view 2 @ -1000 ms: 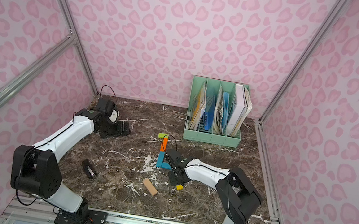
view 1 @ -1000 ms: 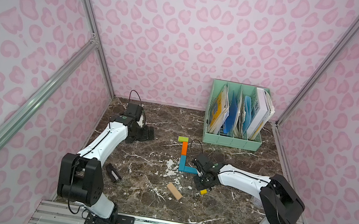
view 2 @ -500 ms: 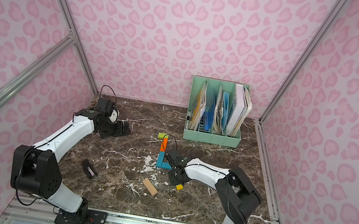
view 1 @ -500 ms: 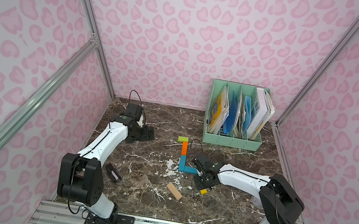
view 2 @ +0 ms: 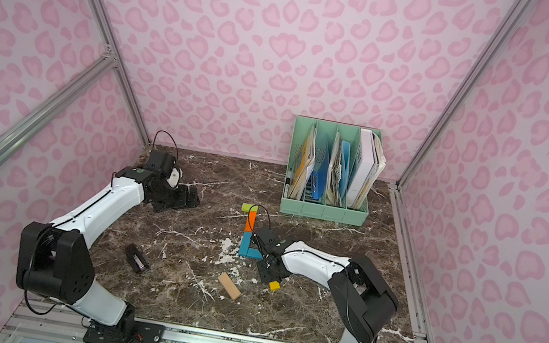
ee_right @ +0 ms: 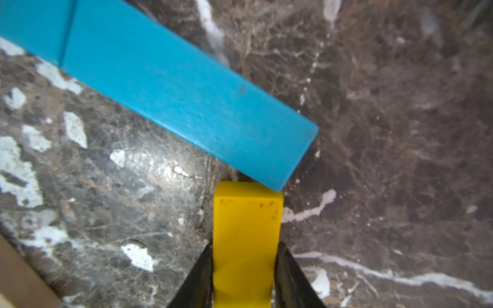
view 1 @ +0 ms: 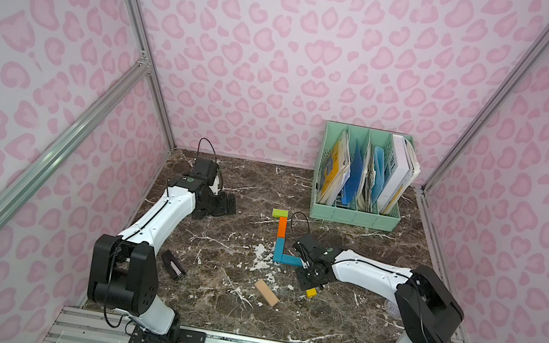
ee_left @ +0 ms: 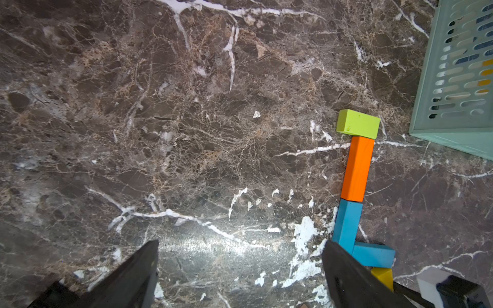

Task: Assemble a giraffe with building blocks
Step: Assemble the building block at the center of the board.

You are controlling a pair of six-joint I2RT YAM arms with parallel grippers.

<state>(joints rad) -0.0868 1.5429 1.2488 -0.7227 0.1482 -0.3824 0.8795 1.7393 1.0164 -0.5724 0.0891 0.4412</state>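
Since it likely forms a leg, your right gripper pinches the yellow block at the end of the blue block; your left gripper gapes wide.

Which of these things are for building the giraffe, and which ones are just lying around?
For the giraffe: lime green block, orange block, teal blue neck block, teal blue body block, tan wooden block, yellow block in the right claw.
Just lying about: small black oblong thing, mint green file rack holding books.
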